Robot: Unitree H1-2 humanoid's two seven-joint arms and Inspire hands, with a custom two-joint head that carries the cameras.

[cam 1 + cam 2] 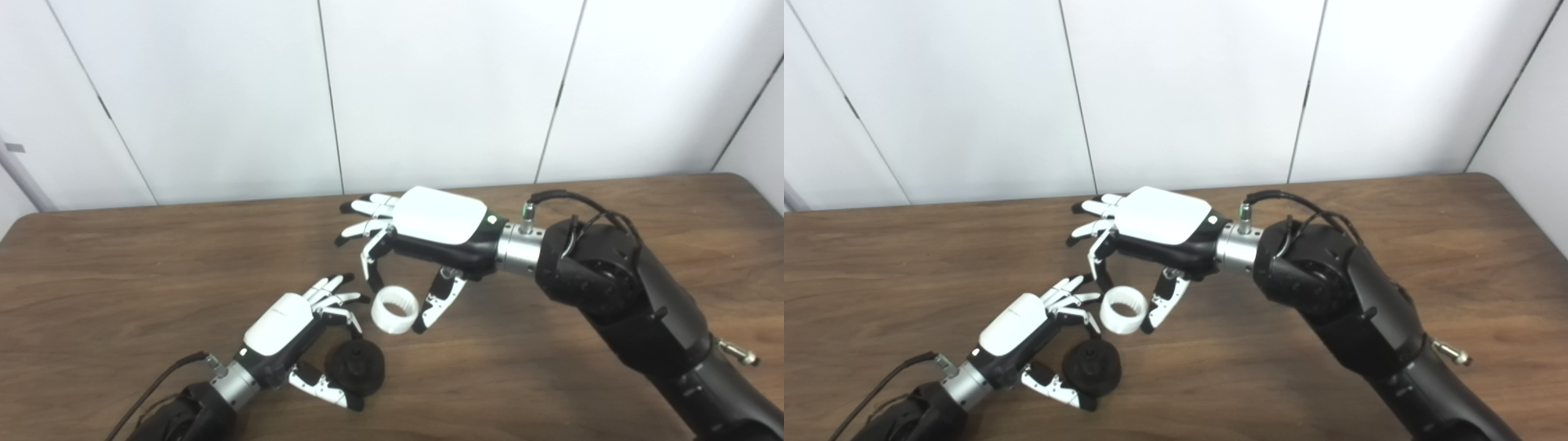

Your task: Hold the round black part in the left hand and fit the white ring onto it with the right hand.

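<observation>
The round black part [356,365] sits at the front of the table [122,275], between the thumb and curled fingers of my left hand [288,334]. The thumb tip touches its lower edge and a fingertip touches its top. The white ring [395,310] is just beyond it, opening facing up, toothed inside. My right hand [438,226] reaches over the ring from the right, palm down, with one finger on the ring's left side and the thumb on its right. Whether the ring rests on the table or is lifted I cannot tell. The ring and the black part are apart.
The wooden table runs back to a white panelled wall [429,92]. My right forearm [618,294] crosses the right half of the table. A cable [165,376] trails from the left wrist near the front edge.
</observation>
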